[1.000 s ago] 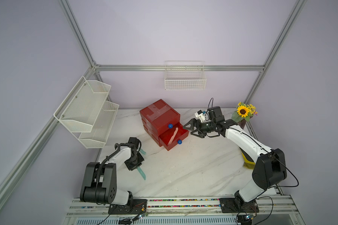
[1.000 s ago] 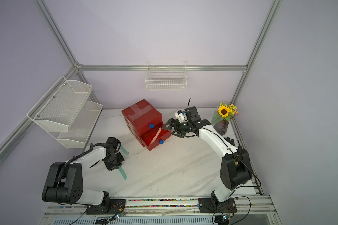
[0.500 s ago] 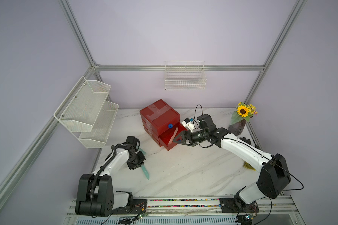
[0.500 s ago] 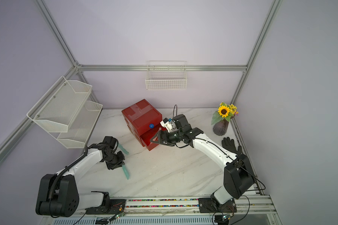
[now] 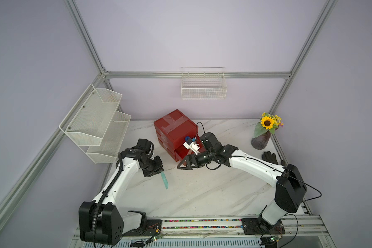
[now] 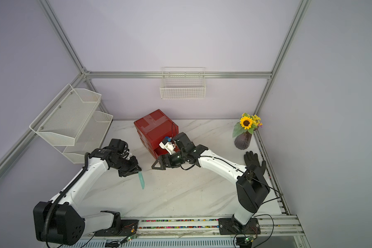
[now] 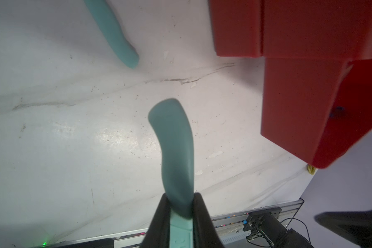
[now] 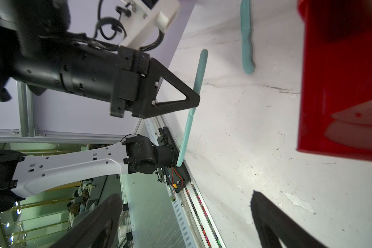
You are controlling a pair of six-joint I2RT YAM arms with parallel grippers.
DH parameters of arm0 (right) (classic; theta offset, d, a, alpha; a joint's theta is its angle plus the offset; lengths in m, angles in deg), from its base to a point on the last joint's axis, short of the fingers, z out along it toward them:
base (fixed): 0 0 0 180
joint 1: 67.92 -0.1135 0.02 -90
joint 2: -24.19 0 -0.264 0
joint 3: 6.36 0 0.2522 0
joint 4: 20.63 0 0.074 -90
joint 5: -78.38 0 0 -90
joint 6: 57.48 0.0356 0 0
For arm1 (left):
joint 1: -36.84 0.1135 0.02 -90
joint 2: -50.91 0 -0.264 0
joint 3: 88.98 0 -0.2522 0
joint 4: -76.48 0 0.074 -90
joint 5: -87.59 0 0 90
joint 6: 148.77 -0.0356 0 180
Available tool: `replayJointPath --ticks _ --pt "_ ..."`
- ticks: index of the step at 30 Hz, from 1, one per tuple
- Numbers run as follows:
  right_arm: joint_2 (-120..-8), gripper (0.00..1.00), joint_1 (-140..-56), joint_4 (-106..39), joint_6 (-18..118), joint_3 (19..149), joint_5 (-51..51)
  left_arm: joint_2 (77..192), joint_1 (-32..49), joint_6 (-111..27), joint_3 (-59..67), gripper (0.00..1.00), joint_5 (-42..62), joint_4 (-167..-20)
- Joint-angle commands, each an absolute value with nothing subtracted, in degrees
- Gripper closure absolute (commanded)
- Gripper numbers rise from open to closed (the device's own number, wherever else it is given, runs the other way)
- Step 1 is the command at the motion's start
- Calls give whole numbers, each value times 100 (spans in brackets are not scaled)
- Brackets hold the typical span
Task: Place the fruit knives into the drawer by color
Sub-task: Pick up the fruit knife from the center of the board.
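Room: pale lilac walls, an aluminium frame, and a white veined marble tabletop (image 5: 202, 193), smooth and lightly scuffed.
Wire shelves (image 5: 95, 122): white mesh, on the wall at 9 o'clock.
Left hand (image 5: 158, 170): at 9 o'clock, raised above the tabletop, pinched nearly closed on the teal knife (image 5: 164, 181) where handle meets blade. The tip points toward 6 o'clock.
Handling: the knife is probably light and stiff, matte plastic with a curved rounded handle and a flat slim blade. It looks slick enough to swivel in a narrow pinch, so a hold across the flat sides near the middle suits it.
Second teal knife (image 7: 114, 32): lies flat on the tabletop near the cabinet, unseen in both top views.
Drawer cabinet (image 5: 174, 126): a glossy red cube at 12 o'clock with tape on top. Its lower drawer (image 5: 178, 154) is pulled out, with pale pinkish shapes inside.
Right hand (image 5: 180, 166): at the centre, just before that drawer, spread wide and holding nothing.
Sunflower vase (image 5: 262, 139): dark and ribbed, at 2 o'clock.
Black glove (image 5: 270, 157): soft, at 3 o'clock.
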State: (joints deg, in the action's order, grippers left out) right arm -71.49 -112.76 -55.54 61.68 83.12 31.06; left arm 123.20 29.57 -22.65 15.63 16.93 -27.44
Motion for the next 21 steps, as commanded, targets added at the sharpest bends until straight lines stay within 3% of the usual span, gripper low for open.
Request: replayJointPath --ticks 1,13,21 --pt "-7299 4 -11448 -5523 6090 8526 2892 12245 2835 -2476 1101 84 1946 -2216" --pt "-7828 15 -11911 -5582 6194 9159 2388 12501 2339 -2195 250 84 2200 -2138" --pt "-7821 39 -12004 -5370 6415 9161 2130 12629 2322 -2206 -70 84 2337 -2138"
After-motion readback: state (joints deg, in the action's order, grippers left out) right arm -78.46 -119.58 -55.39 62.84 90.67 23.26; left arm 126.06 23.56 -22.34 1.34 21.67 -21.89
